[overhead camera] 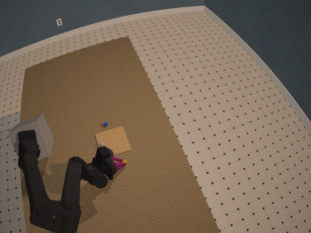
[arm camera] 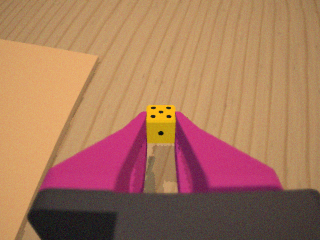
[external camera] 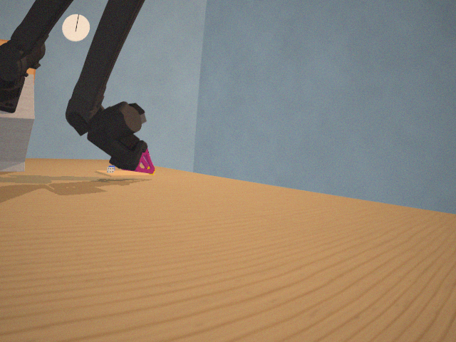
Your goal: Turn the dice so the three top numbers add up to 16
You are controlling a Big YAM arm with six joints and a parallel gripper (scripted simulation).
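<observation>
My gripper [overhead camera: 124, 162] [external camera: 152, 172] [arm camera: 160, 121] with magenta fingers is shut on the yellow die [overhead camera: 124, 161] [arm camera: 161, 131], low and just outside the mat's near-right edge in the top view. In the wrist view one die face shows five pips, the face below it one. Whether the die touches the table is unclear. The orange-tan mat [overhead camera: 115, 138] [external camera: 125, 173] [arm camera: 40, 100] lies flat. The white die [overhead camera: 102, 143] [external camera: 110, 169] is on the mat near its left edge, partly hidden by the wrist. The blue die [overhead camera: 105, 124] lies on the table, off the mat's far edge.
A grey box-like block [overhead camera: 46, 135] [external camera: 14, 140] stands at the table's left side in the top view. A second dark arm part [overhead camera: 26, 140] hangs over it. The forearm and wrist reach low across the table close to the mat and the white die.
</observation>
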